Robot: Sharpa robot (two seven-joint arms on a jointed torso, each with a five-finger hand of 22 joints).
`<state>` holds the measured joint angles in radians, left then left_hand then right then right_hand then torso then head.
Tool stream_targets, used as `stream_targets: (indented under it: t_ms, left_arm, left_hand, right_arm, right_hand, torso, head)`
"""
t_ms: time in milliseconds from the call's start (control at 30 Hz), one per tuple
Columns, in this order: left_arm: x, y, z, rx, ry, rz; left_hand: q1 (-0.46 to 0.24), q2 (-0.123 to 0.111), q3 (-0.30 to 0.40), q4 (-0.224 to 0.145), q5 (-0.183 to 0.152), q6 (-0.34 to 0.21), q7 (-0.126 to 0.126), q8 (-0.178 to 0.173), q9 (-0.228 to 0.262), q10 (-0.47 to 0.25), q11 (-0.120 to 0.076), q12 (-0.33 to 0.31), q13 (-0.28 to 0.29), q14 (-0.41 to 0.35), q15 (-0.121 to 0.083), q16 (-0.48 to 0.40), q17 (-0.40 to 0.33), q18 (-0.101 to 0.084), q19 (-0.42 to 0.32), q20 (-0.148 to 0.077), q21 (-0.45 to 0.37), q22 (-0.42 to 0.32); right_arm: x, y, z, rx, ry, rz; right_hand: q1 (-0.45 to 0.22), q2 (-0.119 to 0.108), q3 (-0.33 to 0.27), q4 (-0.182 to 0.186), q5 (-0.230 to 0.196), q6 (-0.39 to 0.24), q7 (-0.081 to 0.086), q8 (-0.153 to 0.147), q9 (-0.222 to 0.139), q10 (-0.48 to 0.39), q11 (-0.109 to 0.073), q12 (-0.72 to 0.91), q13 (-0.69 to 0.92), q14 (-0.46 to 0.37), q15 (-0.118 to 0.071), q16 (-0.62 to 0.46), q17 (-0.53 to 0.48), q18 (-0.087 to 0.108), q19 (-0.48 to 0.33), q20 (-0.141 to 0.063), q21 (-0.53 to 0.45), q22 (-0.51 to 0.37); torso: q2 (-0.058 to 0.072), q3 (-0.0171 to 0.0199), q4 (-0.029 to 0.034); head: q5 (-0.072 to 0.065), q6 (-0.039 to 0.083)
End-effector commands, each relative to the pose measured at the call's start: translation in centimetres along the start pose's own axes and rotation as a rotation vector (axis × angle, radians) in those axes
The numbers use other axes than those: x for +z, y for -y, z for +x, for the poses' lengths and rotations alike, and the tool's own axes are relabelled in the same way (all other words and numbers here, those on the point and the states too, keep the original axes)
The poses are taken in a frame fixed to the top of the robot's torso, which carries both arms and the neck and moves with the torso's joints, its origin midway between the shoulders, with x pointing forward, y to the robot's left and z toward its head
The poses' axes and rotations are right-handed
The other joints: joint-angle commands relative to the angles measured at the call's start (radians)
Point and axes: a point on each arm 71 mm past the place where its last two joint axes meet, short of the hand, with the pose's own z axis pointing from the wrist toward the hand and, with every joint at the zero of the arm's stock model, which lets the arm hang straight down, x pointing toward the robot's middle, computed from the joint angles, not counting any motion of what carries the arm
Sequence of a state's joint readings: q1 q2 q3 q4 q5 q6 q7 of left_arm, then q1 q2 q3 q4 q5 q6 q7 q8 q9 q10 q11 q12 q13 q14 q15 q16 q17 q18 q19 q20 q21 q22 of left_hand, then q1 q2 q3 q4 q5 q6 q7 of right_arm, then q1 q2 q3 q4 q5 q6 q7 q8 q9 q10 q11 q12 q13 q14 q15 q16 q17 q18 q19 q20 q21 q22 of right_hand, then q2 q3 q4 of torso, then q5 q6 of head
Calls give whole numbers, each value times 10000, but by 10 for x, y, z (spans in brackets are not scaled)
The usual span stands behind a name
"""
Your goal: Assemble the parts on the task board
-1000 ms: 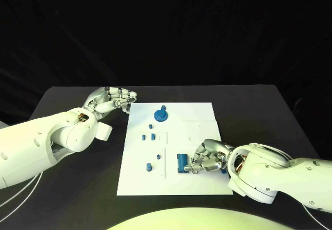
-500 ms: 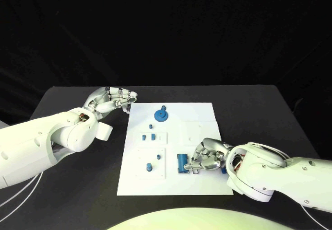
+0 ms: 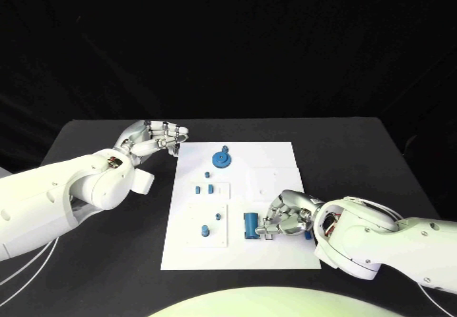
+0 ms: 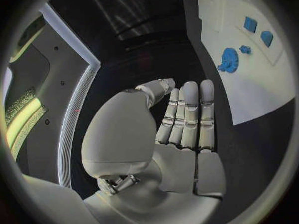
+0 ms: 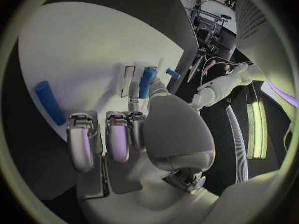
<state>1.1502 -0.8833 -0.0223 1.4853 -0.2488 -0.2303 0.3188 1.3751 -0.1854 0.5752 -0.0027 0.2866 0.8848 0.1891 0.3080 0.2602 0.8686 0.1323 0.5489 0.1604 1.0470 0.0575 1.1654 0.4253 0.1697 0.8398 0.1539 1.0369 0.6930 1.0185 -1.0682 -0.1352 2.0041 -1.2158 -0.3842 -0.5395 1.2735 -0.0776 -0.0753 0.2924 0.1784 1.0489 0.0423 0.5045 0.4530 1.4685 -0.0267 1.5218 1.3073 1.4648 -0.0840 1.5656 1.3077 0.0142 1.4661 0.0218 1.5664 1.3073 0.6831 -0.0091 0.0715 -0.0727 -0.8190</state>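
Fingers (image 3: pixel 271 228) of the right hand (image 3: pixel 284 219) were curled, nothing held, beside the blue cylinder (image 3: pixel 250 225), lengthwise across their tips.

Black table (image 3: pixel 114 264), matte top, corners rounded at the far side. Behind it, a black backdrop (image 3: pixel 228 59) hanging in faint vertical folds, closing off the whole far side. Left wrist view: pale curved panel with a bright lit strip (image 4: pixel 74 45) along its edge beside the table. Right wrist view: glowing green-yellow light strip (image 5: pixel 254 129) off to one side; metal-framed equipment (image 5: pixel 209 15) in the distance, too small to identify.
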Motion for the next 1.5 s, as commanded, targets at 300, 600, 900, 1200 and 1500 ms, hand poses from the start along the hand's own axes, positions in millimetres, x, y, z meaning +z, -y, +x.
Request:
stream_targets:
  t_ms: [300, 600, 900, 1200, 1500]
  left_arm:
    - [1, 0, 3, -135, -93, 87]
    - [2, -3, 6, -185, -116, 63]
    - [3, -5, 7, -216, -148, 30]
    - [2, -5, 8, -227, -161, 20]
    - [2, -6, 8, -231, -162, 12]
  left_hand:
    - [-7, 116, 13, 14, 26, 4, 68, 54, -12, -93, 15, 75, -12, -58, -9, -19, -14, 153, -37, -3, -61, -17]
    - [-7, 116, 13, 14, 26, 4, 68, 54, -12, -93, 15, 75, -12, -58, -9, -19, -14, 153, -37, -3, -61, -17]
    - [-7, 116, 13, 14, 26, 4, 68, 54, -12, -93, 15, 75, -12, -58, -9, -19, -14, 153, -37, -3, -61, -17]
    - [-7, 116, 13, 14, 26, 4, 68, 54, -12, -93, 15, 75, -12, -58, -9, -19, -14, 153, -37, -3, -61, -17]
    - [-7, 116, 13, 14, 26, 4, 68, 54, -12, -93, 15, 75, -12, -58, -9, -19, -14, 153, -37, -3, -61, -17]
  right_arm:
    - [-12, 24, -46, 596, 1662, -426]
    - [-28, 59, -64, -1004, 1437, 606]
    - [-42, 76, -59, -1846, 880, 1457]
    - [-42, 80, -46, -2146, 801, 1734]
    - [-37, 76, -34, -2135, 726, 1635]
  right_hand:
    - [570, -175, -131, -44, 142, -604, 313, -604, -251, 781, 235, -75, 2346, 1060, 150, 52, 2631, -142, 1047, 106, 44, 2635]
    - [866, -256, -146, -36, 53, -448, 311, -639, -257, 744, 245, -158, 2308, 1060, 174, 52, 2631, -142, 1047, 152, 44, 2635]
    - [684, -272, -269, 9, -256, -275, 280, -653, -260, 718, 222, -226, 2277, 1060, 158, 52, 2631, -142, 1047, 157, 44, 2635]
    - [589, -266, -302, 15, -292, -233, 269, -657, -261, 720, 214, -224, 2278, 1060, 152, 52, 2631, -142, 1047, 153, 44, 2635]
    - [555, -264, -313, 14, -301, -207, 260, -652, -258, 724, 208, -217, 2282, 1060, 147, 52, 2631, -142, 1047, 152, 44, 2635]
  torso:
    - [-47, -15, -3]
    - [-60, -7, -49]
    - [-74, -9, -71]
    - [-58, -1, -50]
    - [-54, -5, -49]
  head:
    - [-163, 139]
    - [-338, 227]
    - [-446, 214]
    - [-501, 182]
    - [-453, 146]
